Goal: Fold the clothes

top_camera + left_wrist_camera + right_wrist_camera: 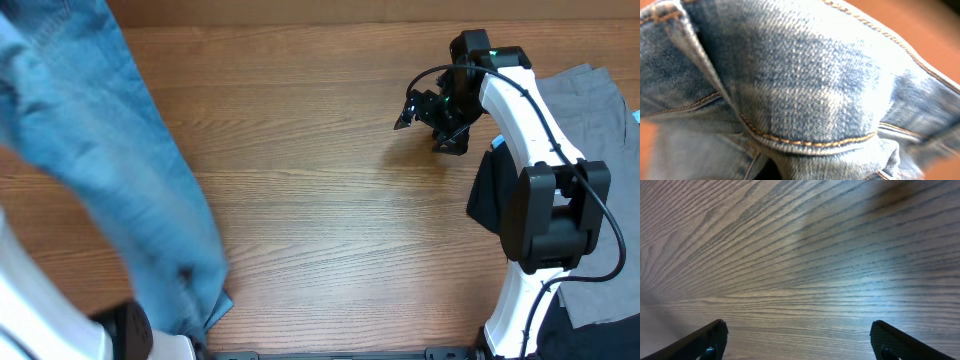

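The light blue jeans (pixel 110 170) hang blurred and large down the left side of the overhead view, lifted off the table. Denim with orange stitched seams (pixel 805 90) fills the left wrist view and hides my left gripper's fingers; the gripper is shut, with the cloth bunched right against it. My right gripper (pixel 428 128) hovers over bare wood at the right of centre, well away from the jeans. Its jaws (pixel 798 327) stand wide open with only table between them.
A grey garment (pixel 590 110) lies at the table's right edge, and a black garment (pixel 488 195) sits partly under the right arm (pixel 545 200). The wooden table (pixel 330 220) shows bare between the jeans and the right arm.
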Action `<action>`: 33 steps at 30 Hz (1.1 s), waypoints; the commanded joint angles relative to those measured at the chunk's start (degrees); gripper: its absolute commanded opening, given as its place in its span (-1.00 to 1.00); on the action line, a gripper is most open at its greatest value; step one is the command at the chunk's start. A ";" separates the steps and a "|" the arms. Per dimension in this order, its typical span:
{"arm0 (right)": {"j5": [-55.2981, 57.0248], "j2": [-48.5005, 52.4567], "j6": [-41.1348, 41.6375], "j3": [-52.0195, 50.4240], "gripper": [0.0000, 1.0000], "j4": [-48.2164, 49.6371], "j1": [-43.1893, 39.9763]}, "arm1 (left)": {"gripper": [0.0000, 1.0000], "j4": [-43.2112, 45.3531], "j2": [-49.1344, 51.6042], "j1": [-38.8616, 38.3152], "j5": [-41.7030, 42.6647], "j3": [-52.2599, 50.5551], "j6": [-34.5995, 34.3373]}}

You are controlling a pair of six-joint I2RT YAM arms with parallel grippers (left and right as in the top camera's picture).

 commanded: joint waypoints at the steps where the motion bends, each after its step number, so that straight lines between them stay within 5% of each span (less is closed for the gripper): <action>1: -0.35 -0.63 -1.97 1.22 0.96 0.02 0.26 | -0.87 -2.47 0.63 -0.35 -11.13 1.09 -0.37; 5: -0.39 -0.63 -1.92 1.22 1.00 0.48 0.26 | -0.90 -8.55 5.66 -0.20 -19.74 1.03 0.31; 10: -0.39 -0.63 -1.95 1.18 1.00 -0.11 1.42 | -0.80 -13.33 13.22 2.93 -20.81 0.37 -2.54; 15: -0.42 -0.63 -1.92 0.96 1.00 0.22 4.79 | -0.19 -20.15 22.93 6.03 -20.57 0.37 -7.41; 18: -0.39 -0.63 -1.88 0.37 1.00 1.73 7.82 | 0.88 -25.24 29.18 7.58 -18.25 0.37 -9.75; 19: -0.37 -0.63 -1.88 0.22 1.00 2.23 8.76 | 0.96 -26.29 30.97 8.02 -17.00 0.37 -9.75; 25: -0.37 -0.63 -0.98 -0.15 1.00 5.22 13.97 | 1.00 -31.78 40.87 9.49 -4.83 0.37 -9.49; 33: -4.11 -0.63 -1.27 -0.15 1.00 5.38 16.35 | 1.00 -34.67 45.03 7.63 -2.56 0.37 -6.34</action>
